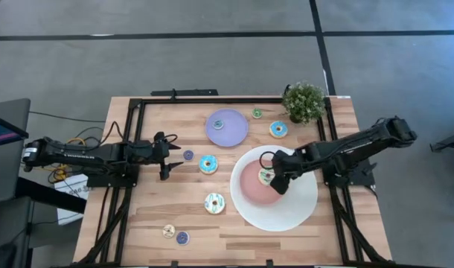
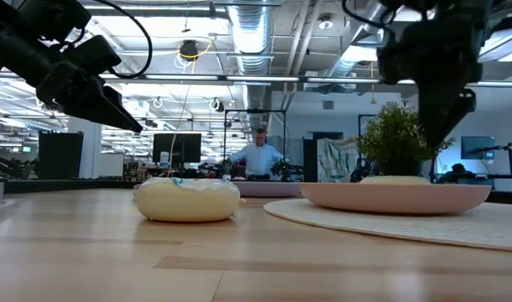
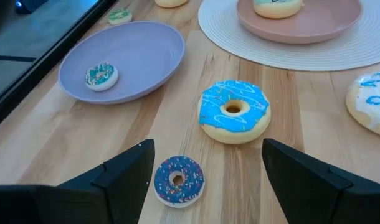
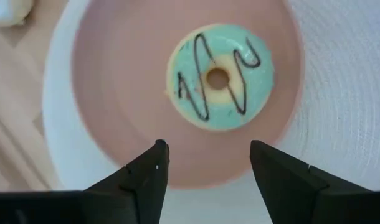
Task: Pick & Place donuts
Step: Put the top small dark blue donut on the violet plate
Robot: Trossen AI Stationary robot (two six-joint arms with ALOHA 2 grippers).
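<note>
My right gripper (image 1: 276, 177) hangs open over the pink centre (image 1: 249, 190) of the big white plate (image 1: 301, 216). A green-iced donut with dark squiggles (image 4: 220, 78) lies flat there, just ahead of the fingers and apart from them. My left gripper (image 1: 167, 157) is open and empty above the table's left side. A tiny purple donut (image 3: 179, 179) lies on the wood between its fingers' line, and a blue donut (image 3: 233, 111) lies just beyond. A cream donut (image 1: 214, 202) lies nearer the front. Another blue donut (image 1: 278, 129) lies at the back.
A lavender plate (image 1: 227, 127) at the back holds a tiny donut (image 3: 101, 76). A tiny green donut (image 1: 257, 113) and a potted plant (image 1: 304, 102) are at the back right. Two tiny donuts (image 1: 175, 234) lie near the front edge. A person (image 2: 258, 158) stands far behind the table.
</note>
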